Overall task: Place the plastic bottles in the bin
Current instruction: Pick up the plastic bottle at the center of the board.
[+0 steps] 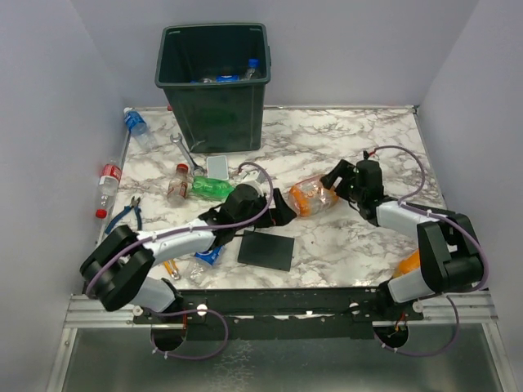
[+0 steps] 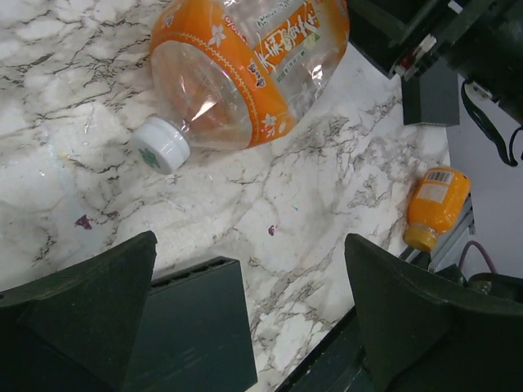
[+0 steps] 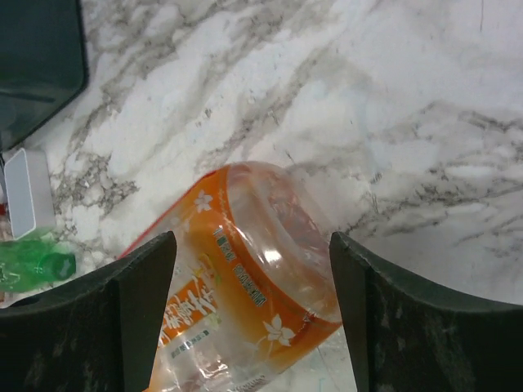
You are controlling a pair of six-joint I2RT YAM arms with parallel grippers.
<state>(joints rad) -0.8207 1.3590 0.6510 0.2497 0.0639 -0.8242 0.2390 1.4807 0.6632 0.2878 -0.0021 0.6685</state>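
Plastic bottles (image 1: 108, 181) lie loose along the left edge of the tabletop (image 1: 351, 139), with a blue-labelled bottle (image 1: 137, 128) at the far-left corner. To their right, a red-capped bottle (image 1: 177, 184) and a green bottle (image 1: 211, 189) lie side by side near the wrench (image 1: 186, 153). The bin (image 1: 214, 98) stands at the far edge, left of centre, with bottles inside it.

The left gripper (image 2: 249, 245) has its jaws wide and holds nothing. It sits near the centre of the tabletop, just beside the black plate (image 2: 192, 310).

The orange-labelled bottle (image 3: 245, 318) lies on its side just right of centre. Its long axis runs roughly left to right. The white cap (image 2: 161, 145) points toward the left gripper and the base toward the right gripper (image 3: 252, 241).

The right gripper's jaws stand wide on either side of the base end. Whether the pads press on the wall cannot be told.

A small orange bottle (image 2: 437, 200) lies at the near-right corner.

Probable faults from this position:
- A hold at the base end is far from the bottle's middle, so the cap end may droop or swing out.
- The wall is thin, round and smooth, so it may buckle or slip between the jaws.
- The left gripper is near the cap end, so a lift toward the bin may bring the arms into contact.
- The bin is tall, so a low carry may strike its rim.
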